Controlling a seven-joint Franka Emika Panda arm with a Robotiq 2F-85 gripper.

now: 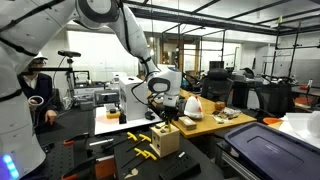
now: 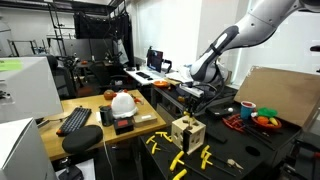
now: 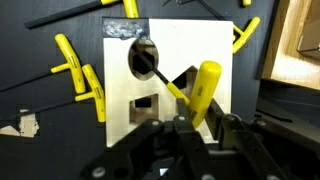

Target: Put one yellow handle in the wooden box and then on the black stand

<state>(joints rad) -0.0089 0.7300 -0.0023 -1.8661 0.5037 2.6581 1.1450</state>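
Note:
The wooden box (image 3: 165, 70) is a pale cube with dark holes in its top; it also shows in both exterior views (image 1: 167, 139) (image 2: 187, 132). My gripper (image 3: 198, 122) is directly above it, closing on a yellow handle (image 3: 205, 90). The tool's black shaft (image 3: 152, 64) slants into the round hole in the box top. In the exterior views the gripper (image 1: 165, 109) (image 2: 190, 107) hangs just over the box. Several other yellow handles (image 3: 78, 70) lie on the black surface beside the box. The black stand cannot be told apart.
More yellow-handled tools (image 2: 180, 160) (image 1: 145, 152) lie scattered around the box. A cardboard box (image 2: 272, 90), a red bowl with coloured items (image 2: 262, 118), a white helmet (image 2: 122, 102) and a keyboard (image 2: 74, 120) stand nearby. A person (image 1: 36, 85) sits at the edge.

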